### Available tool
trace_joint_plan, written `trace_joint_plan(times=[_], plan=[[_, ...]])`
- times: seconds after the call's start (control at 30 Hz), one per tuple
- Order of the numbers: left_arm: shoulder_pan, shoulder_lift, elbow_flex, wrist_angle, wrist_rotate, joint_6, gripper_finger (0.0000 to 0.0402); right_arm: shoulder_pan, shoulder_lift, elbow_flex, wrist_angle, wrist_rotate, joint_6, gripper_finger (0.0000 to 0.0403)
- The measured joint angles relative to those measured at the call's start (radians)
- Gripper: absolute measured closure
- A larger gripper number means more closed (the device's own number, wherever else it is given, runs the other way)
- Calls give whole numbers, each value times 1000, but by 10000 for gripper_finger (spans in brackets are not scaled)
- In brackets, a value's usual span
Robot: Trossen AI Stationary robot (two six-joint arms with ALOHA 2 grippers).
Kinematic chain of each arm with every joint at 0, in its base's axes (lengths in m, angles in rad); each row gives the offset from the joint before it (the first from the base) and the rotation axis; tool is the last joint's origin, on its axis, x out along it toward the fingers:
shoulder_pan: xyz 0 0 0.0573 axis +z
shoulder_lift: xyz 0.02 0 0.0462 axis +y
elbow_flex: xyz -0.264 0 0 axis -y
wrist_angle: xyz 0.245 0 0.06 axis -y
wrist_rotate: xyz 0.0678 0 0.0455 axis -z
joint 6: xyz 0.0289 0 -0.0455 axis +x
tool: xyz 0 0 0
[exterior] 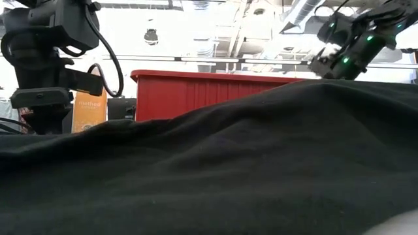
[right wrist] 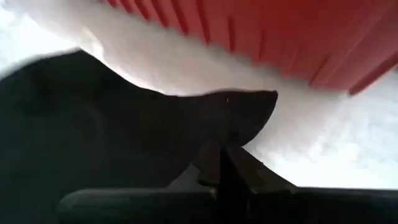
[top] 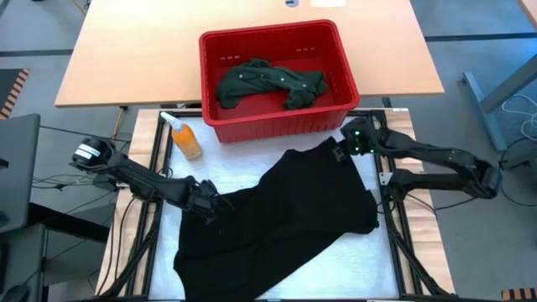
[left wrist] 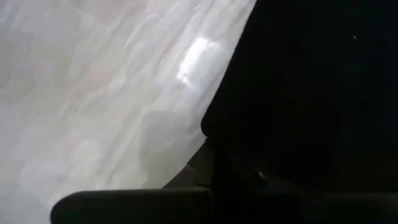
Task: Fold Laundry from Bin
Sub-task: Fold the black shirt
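A black garment [top: 285, 214] lies spread across the white work surface [top: 226, 164], rumpled, in front of the red bin [top: 277, 122]. The left gripper [top: 205, 204] sits at the cloth's left edge, its fingers pressed together on that edge. The right gripper [top: 346, 149] is raised above the table at the garment's far right corner, just beside the bin's front wall, pinching that corner with its jaws closed. Inside the bin, a dark green buttoned shirt [top: 268, 84] lies crumpled on the floor of the basket. An orange bottle [top: 185, 138] stands near the bin's left front corner; from table height its label [exterior: 89, 103] reads "method" in small white letters.
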Motion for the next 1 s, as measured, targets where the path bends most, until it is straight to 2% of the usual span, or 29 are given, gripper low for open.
trace_joint_plan(times=[0.27, 0.43, 0.7, 0.8, 1.0], plan=[[-32, 0, 82, -156, -38, 1, 401, 8, -247, 1, -169, 0, -111, 380], [-57, -15, 141, -235, -68, -14, 401, 61, -386, 1, -152, -32, -124, 377], [-115, -106, 257, -358, -174, -68, 401, 124, -484, 2, -152, -42, -126, 377], [-149, -139, 291, -384, -166, -85, 401, 153, -504, 2, -149, -69, -126, 377], [-242, -158, 321, -376, -61, -138, 401, 220, -549, 17, -177, -92, -91, 377]])
